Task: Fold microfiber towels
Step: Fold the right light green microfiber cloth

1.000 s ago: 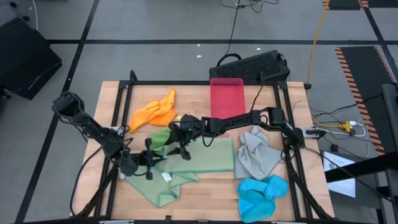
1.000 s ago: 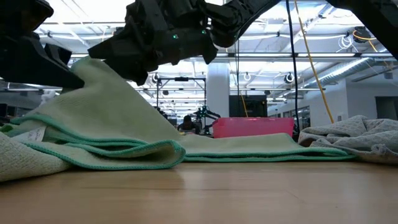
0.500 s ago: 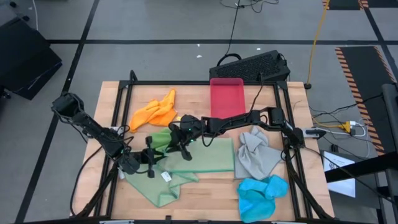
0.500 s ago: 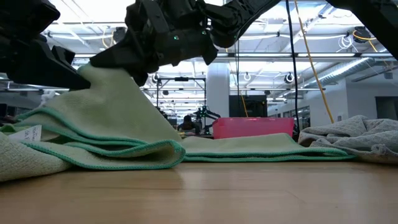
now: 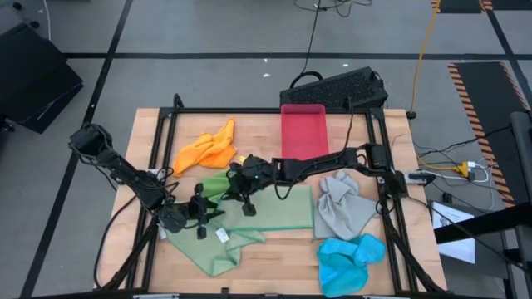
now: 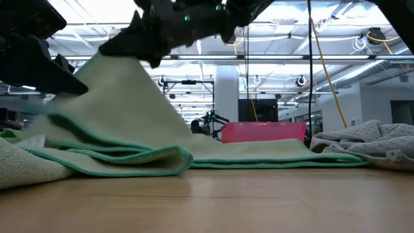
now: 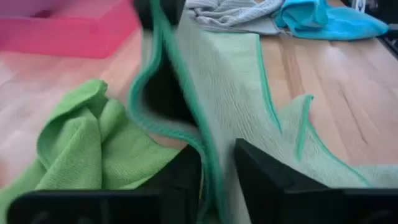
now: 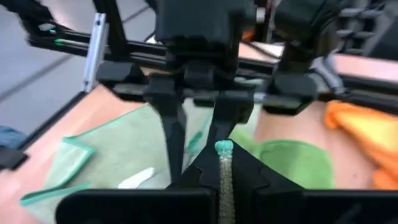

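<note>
From above: the pale sage towel (image 5: pixel 266 212) lies spread mid-table, and the right gripper (image 5: pixel 241 193) has its fingers pinched together on the towel's far-left edge. The left gripper (image 5: pixel 202 218) sits just beside it at the same edge. The bright green towel (image 5: pixel 216 184) is bunched right behind both; the orange towel (image 5: pixel 208 149), grey towel (image 5: pixel 341 203) and blue towel (image 5: pixel 349 257) are well away from them.

Table-level view: the sage cloth drapes off the raised gripper in a slack sheet, so I'd guess it's light, floppy and not slippery. Grab the hemmed edge or a corner.

Left wrist view: the left fingers (image 7: pixel 267 180) stand a bit apart with the green hem running between them; can't tell if they're still gripping.

Right wrist view: hem clamped tight.

Surface is a bare wood table (image 5: pixel 274 257), with a pink tray (image 5: pixel 302 129) behind and open workshop floor around it.
</note>
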